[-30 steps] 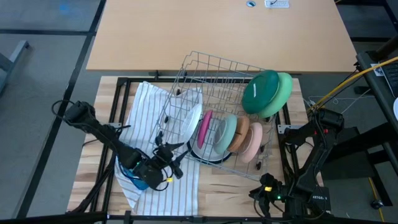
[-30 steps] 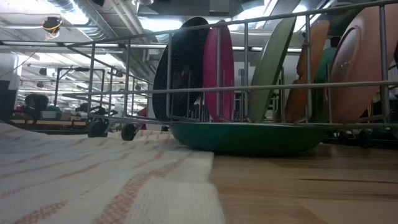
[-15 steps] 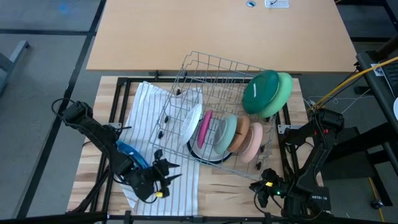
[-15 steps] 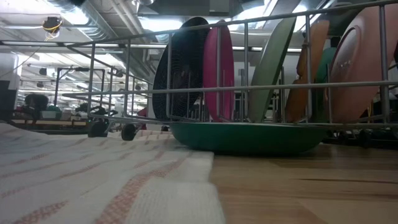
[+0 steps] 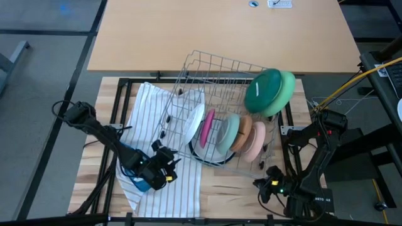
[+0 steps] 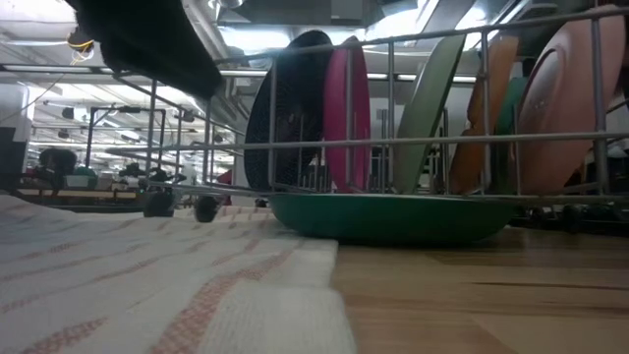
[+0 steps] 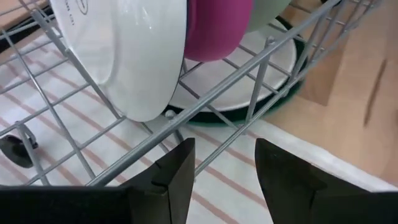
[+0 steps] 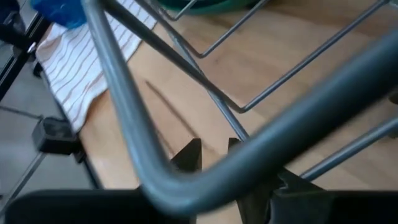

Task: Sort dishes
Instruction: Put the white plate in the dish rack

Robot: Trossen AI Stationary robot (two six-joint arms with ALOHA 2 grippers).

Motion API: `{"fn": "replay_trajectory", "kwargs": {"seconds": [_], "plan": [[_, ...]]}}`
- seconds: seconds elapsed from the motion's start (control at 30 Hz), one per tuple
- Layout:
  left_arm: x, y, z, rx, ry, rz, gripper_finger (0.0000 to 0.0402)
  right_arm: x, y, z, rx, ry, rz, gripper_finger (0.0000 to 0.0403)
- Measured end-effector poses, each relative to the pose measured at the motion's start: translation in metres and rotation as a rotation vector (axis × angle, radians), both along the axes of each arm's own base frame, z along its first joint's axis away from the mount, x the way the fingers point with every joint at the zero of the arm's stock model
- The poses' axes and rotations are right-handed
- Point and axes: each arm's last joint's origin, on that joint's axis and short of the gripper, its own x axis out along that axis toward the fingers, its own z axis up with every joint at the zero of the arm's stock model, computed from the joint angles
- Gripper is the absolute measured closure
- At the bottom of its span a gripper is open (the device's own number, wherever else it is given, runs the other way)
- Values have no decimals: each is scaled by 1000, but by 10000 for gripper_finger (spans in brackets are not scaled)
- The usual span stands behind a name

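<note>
Left wrist view has my left gripper open and empty just short of the rack, dishes racked inside; next I grip the rack's edge to shift it, I judge.

The wooden table carries a striped cloth under the left pincer, a wire rack just ahead of that pincer, partly on the cloth, and a dark green plate flat beneath the rack.
</note>
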Motion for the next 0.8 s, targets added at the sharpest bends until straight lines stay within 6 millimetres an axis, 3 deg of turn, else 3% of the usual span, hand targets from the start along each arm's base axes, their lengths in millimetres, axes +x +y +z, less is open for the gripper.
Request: {"fn": "replay_trajectory", "kwargs": {"seconds": [0.33, 0.8], "plan": [[13, 23, 0, 35, 26, 57, 244, -4, -12, -1, -76, 33, -62, 318], [28, 52, 1, 88, 62, 99, 244, 12, -34, 0, -194, 110, -157, 318]]}}
